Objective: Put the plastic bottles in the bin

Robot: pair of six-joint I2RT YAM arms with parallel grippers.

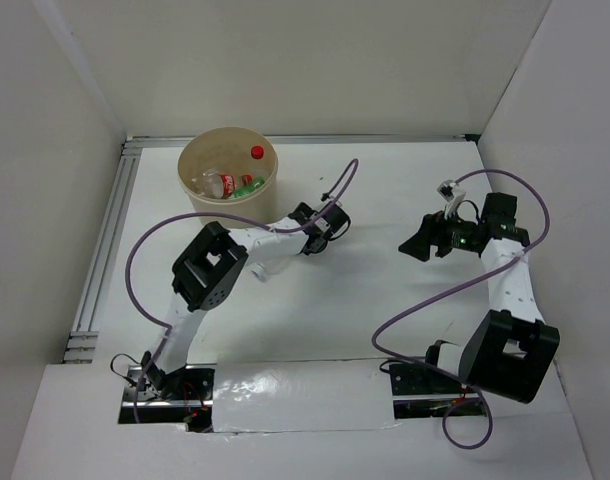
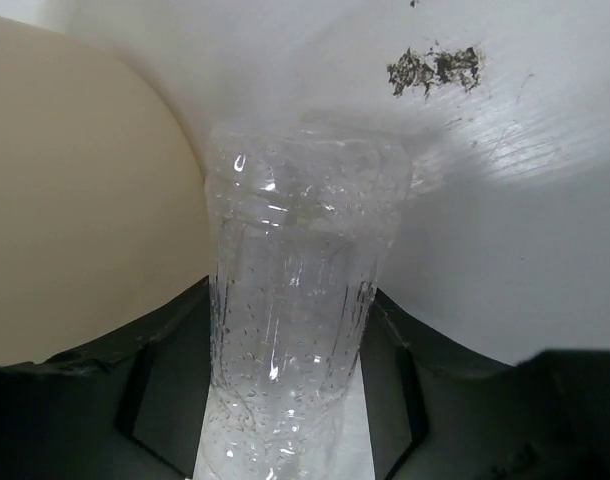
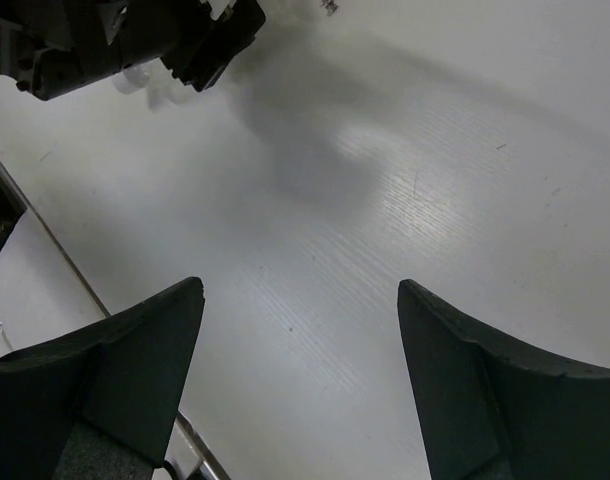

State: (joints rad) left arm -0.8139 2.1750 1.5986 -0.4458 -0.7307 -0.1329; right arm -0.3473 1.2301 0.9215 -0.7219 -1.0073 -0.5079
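Observation:
A clear ribbed plastic bottle [image 2: 290, 300] with droplets inside lies lengthwise between the fingers of my left gripper [image 2: 290, 290]. Both fingers press its sides, so the gripper is shut on it. The tan bin [image 2: 75, 200] fills the left of that view, close beside the bottle. From above, the bin [image 1: 190, 160] stands at the back left. It holds a red-capped bottle [image 1: 257, 152], a red-labelled one [image 1: 217, 185] and a green one [image 1: 251, 186]. My left gripper [image 1: 325, 228] sits just right of the bin. My right gripper [image 3: 300, 285] is open over bare table.
An aluminium rail [image 1: 110, 240] runs along the table's left side. Purple cables [image 1: 345, 175] loop above both arms. White walls close in the back and sides. A dark scuff [image 2: 435, 65] marks the table beyond the held bottle. My right gripper [image 1: 417, 243] faces the left arm.

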